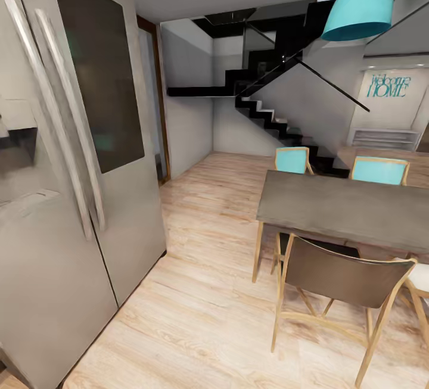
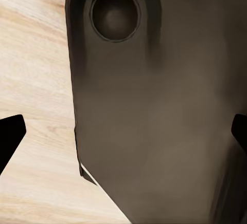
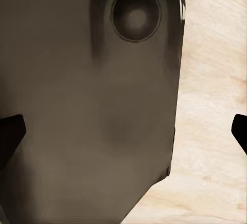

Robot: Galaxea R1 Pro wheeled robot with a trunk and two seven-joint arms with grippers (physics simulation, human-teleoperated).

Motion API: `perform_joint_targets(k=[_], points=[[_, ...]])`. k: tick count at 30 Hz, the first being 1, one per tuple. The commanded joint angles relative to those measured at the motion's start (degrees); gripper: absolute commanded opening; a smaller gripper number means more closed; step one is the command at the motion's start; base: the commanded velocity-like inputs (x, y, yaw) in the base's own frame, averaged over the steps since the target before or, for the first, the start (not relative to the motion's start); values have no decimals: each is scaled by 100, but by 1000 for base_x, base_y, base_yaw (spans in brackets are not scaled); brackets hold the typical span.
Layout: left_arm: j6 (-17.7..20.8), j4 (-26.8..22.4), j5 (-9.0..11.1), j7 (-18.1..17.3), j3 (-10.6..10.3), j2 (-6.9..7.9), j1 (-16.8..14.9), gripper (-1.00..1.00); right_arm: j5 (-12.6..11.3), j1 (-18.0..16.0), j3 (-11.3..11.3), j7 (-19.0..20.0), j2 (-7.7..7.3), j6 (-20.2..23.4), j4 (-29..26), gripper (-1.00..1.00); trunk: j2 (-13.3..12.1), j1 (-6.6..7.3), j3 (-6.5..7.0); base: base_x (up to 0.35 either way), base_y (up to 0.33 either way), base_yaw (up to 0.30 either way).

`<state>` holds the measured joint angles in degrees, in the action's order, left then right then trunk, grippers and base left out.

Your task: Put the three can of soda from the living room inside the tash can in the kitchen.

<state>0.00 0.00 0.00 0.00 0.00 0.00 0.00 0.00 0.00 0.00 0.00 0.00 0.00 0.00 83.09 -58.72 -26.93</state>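
kitchen (image 1: 238,210) surrounds the robot, so this looks like transit, with a search for cans or bin likely next. left gripper (image 2: 123,131) and right gripper (image 3: 123,131) have dark fingertips spread wide, nothing between them, above the robot's grey base (image 2: 154,121). fridge (image 1: 65,156) at nine o'clock, dining table (image 1: 345,207) at three, wood floor (image 1: 202,293) between.
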Motion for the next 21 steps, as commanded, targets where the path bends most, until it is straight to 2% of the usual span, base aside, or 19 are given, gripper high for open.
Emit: perform_joint_targets(k=[1,4,21], points=[[0,0,0,0,0,0,0,100,0,0,0,0,0,0,0,100,-1,0,0,0,0,0],[-27,19,-5,-42,27,-6,0,100,80,0,73,23,27,-4,-1,100,-1,0,0,0,0,0],[-34,19,-7,-45,27,-7,0,100,87,0,73,22,27,-35,-6,100,-1,0,0,0,0,0]])
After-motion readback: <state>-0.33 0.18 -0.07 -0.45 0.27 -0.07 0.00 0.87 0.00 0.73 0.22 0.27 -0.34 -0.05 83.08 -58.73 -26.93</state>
